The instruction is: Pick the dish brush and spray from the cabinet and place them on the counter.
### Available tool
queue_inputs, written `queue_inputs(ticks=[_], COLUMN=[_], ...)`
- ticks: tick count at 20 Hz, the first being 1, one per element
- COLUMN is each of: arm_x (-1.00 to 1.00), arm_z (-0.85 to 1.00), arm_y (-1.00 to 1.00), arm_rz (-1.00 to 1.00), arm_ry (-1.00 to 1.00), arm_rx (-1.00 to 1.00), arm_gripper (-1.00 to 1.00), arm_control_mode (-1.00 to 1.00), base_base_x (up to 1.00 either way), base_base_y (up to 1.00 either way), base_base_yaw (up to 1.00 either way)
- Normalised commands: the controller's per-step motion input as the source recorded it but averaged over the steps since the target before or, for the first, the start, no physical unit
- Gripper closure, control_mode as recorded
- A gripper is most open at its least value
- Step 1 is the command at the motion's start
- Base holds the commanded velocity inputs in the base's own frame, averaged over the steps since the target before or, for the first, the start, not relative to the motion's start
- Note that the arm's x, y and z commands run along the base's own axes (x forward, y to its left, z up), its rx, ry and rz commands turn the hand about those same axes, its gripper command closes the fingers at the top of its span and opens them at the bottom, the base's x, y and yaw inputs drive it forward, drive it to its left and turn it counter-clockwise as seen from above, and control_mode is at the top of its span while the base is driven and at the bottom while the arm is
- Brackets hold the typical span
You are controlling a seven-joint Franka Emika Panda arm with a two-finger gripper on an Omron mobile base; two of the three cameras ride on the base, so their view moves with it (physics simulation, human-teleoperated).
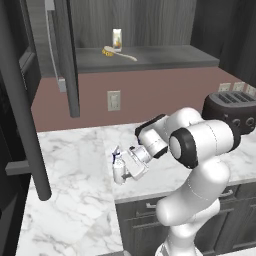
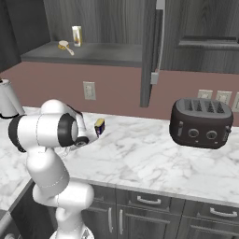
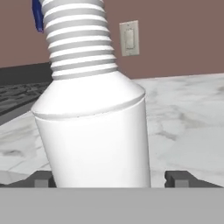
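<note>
White marble counter [image 1: 75, 165] runs under the open cabinet [image 1: 150, 57], and the wall outlet [image 1: 114, 100] above it serves as the landmark. Below and slightly right of that outlet in the left base view, the spray [image 1: 118, 168] stands upright on the marble with its blue trigger on top. The gripper [image 1: 122, 171] is around it: in the hand view the two fingertips [image 3: 43, 179] sit on either side of the bottle's base with a visible gap only on the right side, so the jaws stand open and are not clamping it. The bottle appears to rest on its own.

Well above the outlet, on the cabinet shelf, the dish brush [image 1: 119, 53] lies flat beside a small yellowish carton [image 1: 117, 38] (its yellow head is nearest the carton). That half of the task is not yet done.

The nearest risk, as I judge it, is the retreat: the fingers flank the bottle closely, so a sideways or tilted pull-back could clip it and tip it. A straight withdrawal looks safest. Later, reaching for the thin brush handle could nudge the carton or roll the brush off the shelf edge. The open door [image 1: 65, 55] left of the outlet may also crowd the arm.
</note>
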Motion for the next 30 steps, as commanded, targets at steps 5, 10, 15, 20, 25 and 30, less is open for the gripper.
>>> queue_inputs(ticks=[5,10,15,20,25,30], arm_x=[-0.09,-0.03,0.03,0.09,0.03,-0.22], arm_z=[-0.03,-0.01,0.01,0.02,0.07,0.24], arm_y=[0.00,-0.03,-0.40,-0.46,-0.28,-0.05], arm_rz=[0.00,0.00,0.00,0.00,0.00,-0.01], arm_ry=[0.00,0.00,0.09,0.12,0.11,0.03], arm_rx=[0.00,0.00,0.00,0.00,0.00,-0.08], arm_gripper=[-1.00,-1.00,-1.00,-1.00,-1.00,-1.00], arm_control_mode=[-1.00,-1.00,-1.00,-1.00,-1.00,-1.00], base_base_x=[0.00,0.00,0.00,0.00,0.00,0.00], base_base_y=[0.00,0.00,0.00,0.00,0.00,0.00], base_base_yaw=[0.00,0.00,0.00,0.00,0.00,0.00])
